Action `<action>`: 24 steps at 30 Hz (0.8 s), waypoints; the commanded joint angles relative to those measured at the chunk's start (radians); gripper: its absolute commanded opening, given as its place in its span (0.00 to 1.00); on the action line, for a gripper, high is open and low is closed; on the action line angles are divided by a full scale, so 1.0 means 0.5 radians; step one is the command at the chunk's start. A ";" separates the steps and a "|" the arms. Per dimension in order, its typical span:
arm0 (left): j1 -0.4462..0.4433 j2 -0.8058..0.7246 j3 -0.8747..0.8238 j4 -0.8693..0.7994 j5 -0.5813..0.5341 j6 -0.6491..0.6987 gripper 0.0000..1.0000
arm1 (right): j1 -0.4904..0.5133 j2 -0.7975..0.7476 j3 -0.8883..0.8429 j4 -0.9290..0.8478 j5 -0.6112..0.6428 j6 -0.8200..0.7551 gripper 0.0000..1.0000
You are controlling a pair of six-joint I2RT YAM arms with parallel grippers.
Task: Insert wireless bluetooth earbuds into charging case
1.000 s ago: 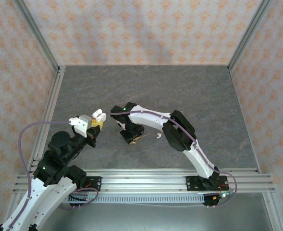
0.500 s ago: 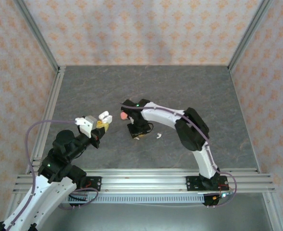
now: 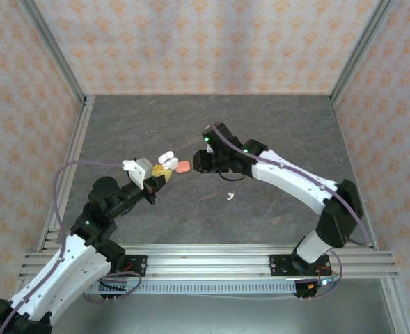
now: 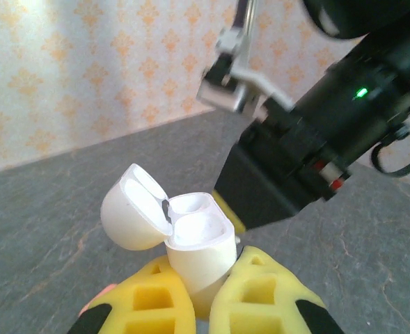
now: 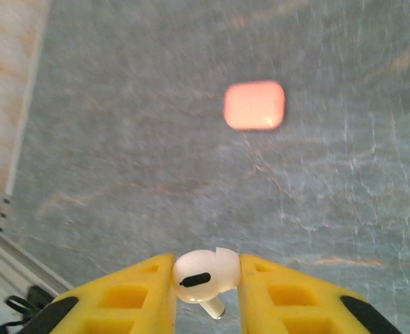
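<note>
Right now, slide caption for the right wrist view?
Right gripper pinches a white stemmed earbud; coral-pink pebble-shaped case lies ahead.

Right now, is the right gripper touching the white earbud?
Touching. The right wrist view shows the white earbud pinched between the two yellow fingers of the right gripper, with no gap on either side.

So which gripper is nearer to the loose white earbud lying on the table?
Right. The right gripper, holding an earbud, is just up-left of the loose earbud in the top view; the left gripper, holding the open case, is farther left.
</note>
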 commanded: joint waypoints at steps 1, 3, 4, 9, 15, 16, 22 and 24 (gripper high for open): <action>-0.079 0.099 0.026 0.361 -0.052 0.132 0.00 | -0.006 -0.240 -0.100 0.283 0.177 0.114 0.28; -0.149 0.193 0.063 0.420 -0.139 0.217 0.00 | -0.006 -0.366 -0.164 0.382 0.243 0.140 0.29; -0.179 0.242 0.080 0.454 -0.174 0.250 0.00 | -0.006 -0.416 -0.192 0.432 0.268 0.147 0.29; -0.267 0.496 0.167 0.680 -0.256 0.317 0.00 | -0.006 -0.598 -0.285 0.687 0.257 0.230 0.29; -0.322 0.690 0.271 0.820 -0.267 0.337 0.00 | 0.007 -0.630 -0.307 0.909 0.092 0.297 0.29; -0.328 0.706 0.284 0.828 -0.267 0.337 0.00 | 0.011 -0.624 -0.315 0.939 0.076 0.301 0.29; -0.355 0.754 0.316 0.853 -0.316 0.318 0.00 | 0.039 -0.588 -0.406 1.152 0.012 0.399 0.28; -0.355 0.754 0.320 0.852 -0.344 0.312 0.00 | 0.048 -0.581 -0.423 1.196 -0.008 0.415 0.28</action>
